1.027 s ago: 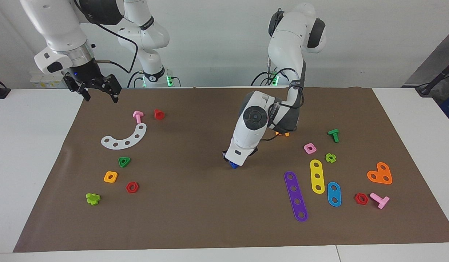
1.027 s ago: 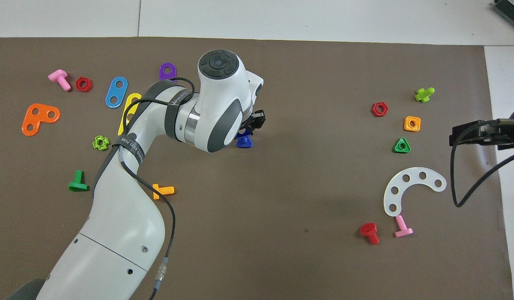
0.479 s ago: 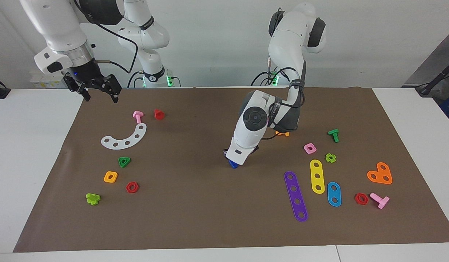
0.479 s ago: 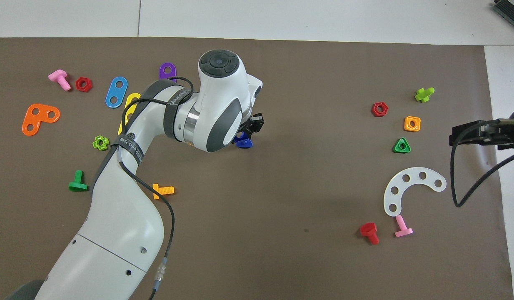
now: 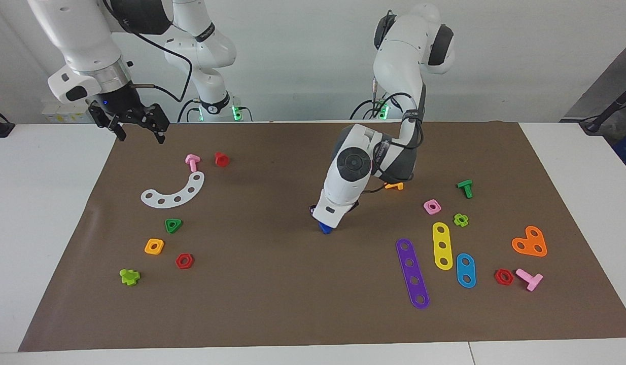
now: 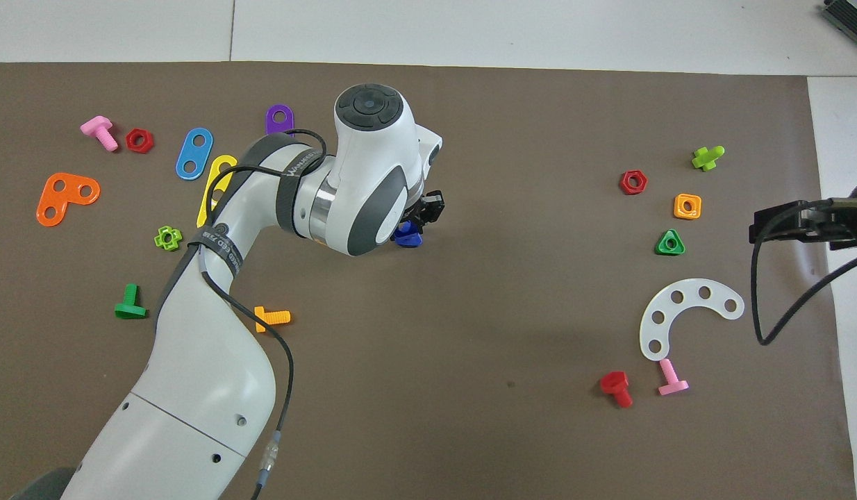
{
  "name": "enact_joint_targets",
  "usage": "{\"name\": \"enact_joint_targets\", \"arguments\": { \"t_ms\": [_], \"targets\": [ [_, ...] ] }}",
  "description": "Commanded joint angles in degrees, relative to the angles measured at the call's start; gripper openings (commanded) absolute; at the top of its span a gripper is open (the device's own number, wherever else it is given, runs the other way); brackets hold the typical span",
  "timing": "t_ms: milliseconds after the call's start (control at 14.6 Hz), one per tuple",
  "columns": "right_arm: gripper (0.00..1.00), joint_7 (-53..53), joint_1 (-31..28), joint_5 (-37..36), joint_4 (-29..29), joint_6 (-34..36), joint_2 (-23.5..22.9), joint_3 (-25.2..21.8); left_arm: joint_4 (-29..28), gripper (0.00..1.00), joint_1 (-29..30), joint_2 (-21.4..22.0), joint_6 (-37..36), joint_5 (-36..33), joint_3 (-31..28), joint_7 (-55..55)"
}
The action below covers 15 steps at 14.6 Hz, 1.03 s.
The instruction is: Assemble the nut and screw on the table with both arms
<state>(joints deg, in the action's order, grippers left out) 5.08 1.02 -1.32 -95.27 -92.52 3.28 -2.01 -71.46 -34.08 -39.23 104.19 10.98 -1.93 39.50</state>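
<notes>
One high camera faces the robots across the brown mat [image 5: 272, 304]; another looks steeply down on it.

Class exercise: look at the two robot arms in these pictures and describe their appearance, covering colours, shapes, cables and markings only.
Both arms are glossy white, built of rounded jointed segments with dark grey or black joint bands and round black end caps. The left arm has a black cable strapped along it by a lettered black band. The right arm has a silver wrist ring and a looping black cable. The left gripper and right gripper are black.

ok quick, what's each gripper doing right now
left gripper: shut on the dark blue screw, low over the middle of the brown mat.
right gripper: open, empty, waiting over the mat's edge.
</notes>
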Motion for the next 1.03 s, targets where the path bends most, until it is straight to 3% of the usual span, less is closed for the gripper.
{"name": "enact_joint_targets", "arguments": {
  "t_ms": [0,958],
  "targets": [
    [1.0,0.5,-0.3,0.6,-0.8,0.4,1.0,0.2,-1.3,0.33,-0.5,0.5,3.3,1.4,-0.4,0.7],
    [1.0,0.5,-0.3,0.6,-0.8,0.4,1.0,0.2,-0.5,0.33,-0.3,0.4,-2.1,1.4,-0.4,1.0]
  ]
}}
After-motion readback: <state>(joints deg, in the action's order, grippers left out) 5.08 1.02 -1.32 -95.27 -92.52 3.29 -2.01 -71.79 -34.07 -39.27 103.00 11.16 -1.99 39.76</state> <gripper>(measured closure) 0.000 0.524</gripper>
